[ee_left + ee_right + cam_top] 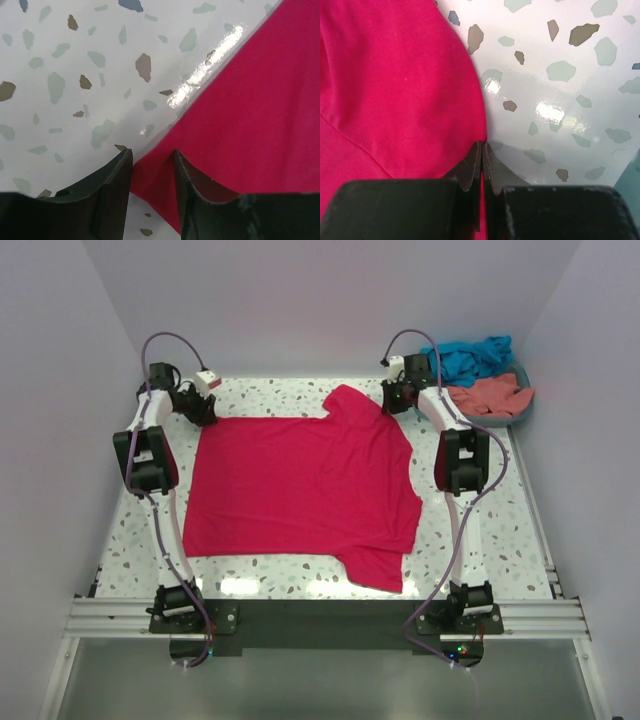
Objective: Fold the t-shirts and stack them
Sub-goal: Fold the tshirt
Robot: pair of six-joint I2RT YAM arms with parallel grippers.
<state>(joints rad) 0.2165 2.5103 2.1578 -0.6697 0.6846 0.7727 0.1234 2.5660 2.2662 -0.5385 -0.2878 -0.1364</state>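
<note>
The crimson t-shirt (300, 490) lies lengthwise left-right; my right jaws pinch its far sleeve edge, and my left jaws stand narrowly apart astride its far-left hem corner.

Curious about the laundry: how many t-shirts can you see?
3: a crimson-pink t-shirt spread flat on the table; a teal-blue t-shirt and a salmon t-shirt heaped in the basket, far right. Others may hide beneath.
</note>
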